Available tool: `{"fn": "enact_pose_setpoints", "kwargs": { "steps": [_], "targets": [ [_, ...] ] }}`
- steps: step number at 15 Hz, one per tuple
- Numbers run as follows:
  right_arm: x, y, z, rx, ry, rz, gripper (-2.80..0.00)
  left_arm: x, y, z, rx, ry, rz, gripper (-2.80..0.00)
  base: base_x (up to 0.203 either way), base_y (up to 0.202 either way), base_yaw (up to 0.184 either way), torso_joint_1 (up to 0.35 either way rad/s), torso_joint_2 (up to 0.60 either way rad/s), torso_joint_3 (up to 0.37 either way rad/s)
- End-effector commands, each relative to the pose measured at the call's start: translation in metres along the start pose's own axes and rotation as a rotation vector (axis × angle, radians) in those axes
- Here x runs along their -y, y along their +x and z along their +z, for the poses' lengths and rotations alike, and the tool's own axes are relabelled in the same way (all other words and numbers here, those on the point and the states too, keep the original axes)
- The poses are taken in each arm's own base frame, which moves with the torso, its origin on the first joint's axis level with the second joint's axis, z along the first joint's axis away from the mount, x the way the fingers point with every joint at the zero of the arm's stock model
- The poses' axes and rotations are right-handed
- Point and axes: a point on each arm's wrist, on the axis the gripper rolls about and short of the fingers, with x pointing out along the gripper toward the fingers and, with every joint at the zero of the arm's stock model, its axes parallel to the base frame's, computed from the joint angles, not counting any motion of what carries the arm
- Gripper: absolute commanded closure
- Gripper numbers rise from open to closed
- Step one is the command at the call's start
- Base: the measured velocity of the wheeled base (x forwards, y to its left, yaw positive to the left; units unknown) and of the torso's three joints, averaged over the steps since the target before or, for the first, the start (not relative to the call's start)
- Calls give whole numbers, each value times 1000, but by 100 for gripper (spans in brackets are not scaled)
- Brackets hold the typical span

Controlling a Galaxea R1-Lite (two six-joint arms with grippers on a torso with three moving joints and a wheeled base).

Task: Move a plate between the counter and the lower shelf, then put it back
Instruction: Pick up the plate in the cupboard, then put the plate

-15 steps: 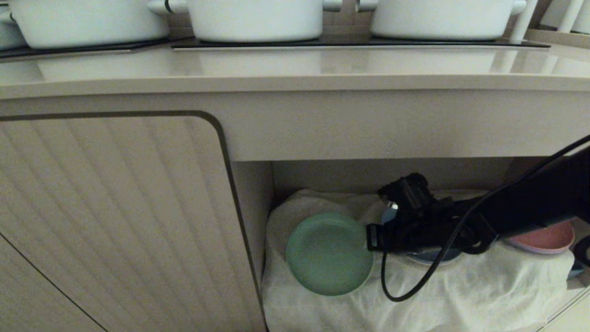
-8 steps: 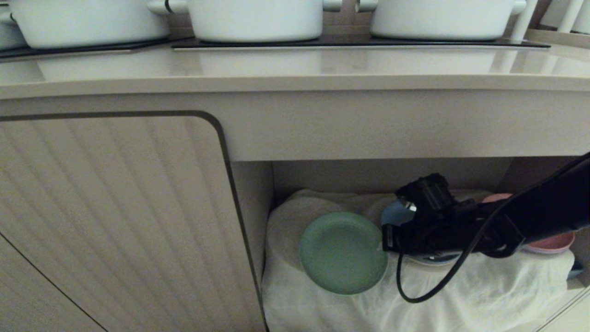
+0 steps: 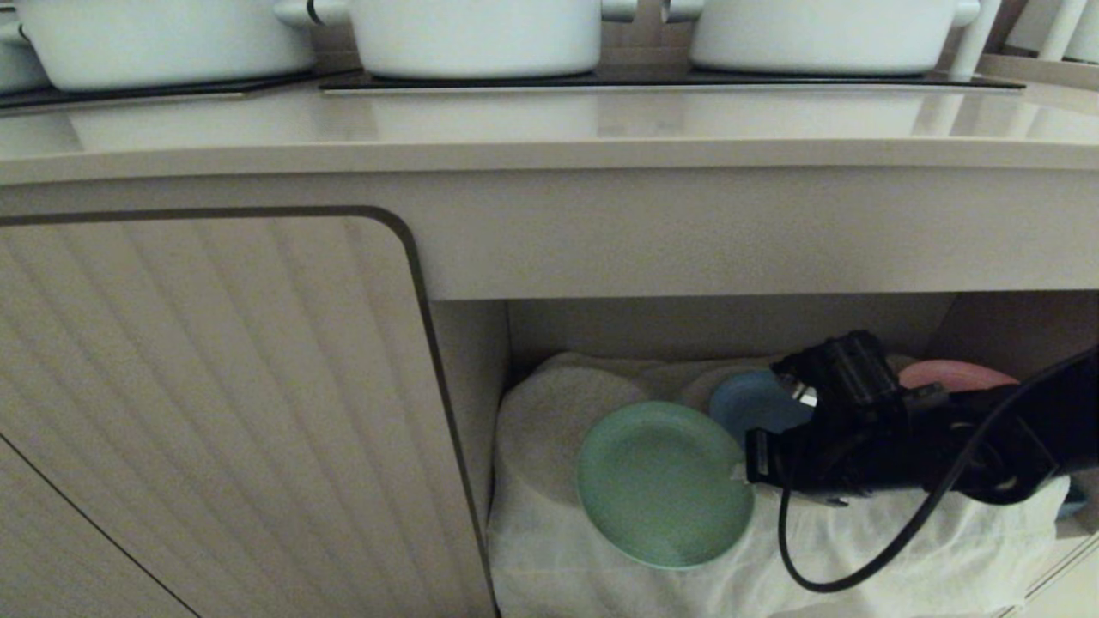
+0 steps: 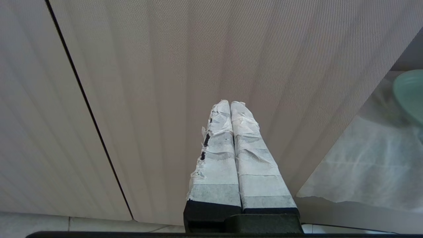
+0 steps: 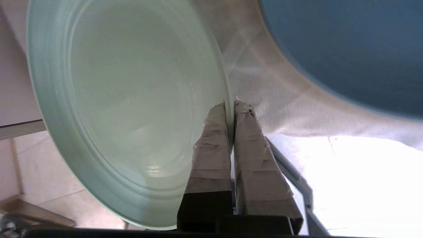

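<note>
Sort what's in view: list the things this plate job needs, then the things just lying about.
Job:
green plate, pinched at its rim by the right gripper
lower shelf, cloth-lined
counter

Lying about:
blue plate
pink plate
white pots
left gripper, parked by the cabinet door

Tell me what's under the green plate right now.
Off-white cloth covers the lower shelf beneath the green plate, which the right hand pinches by its rim. The cloth directly below the plate is hidden, so contact cannot be judged.
</note>
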Motion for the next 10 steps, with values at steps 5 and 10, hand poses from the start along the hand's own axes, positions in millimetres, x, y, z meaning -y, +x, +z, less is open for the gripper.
{"fn": "enact_pose_setpoints", "kwargs": {
  "steps": [5,10],
  "targets": [
    [5,-25,-14,20,28,13,0,0,0,0,0,-1,1,0,0,0,0,0,0,0],
    [14,-48,-31,37,47,35,0,0,0,0,0,-1,1,0,0,0,0,0,0,0]
  ]
}}
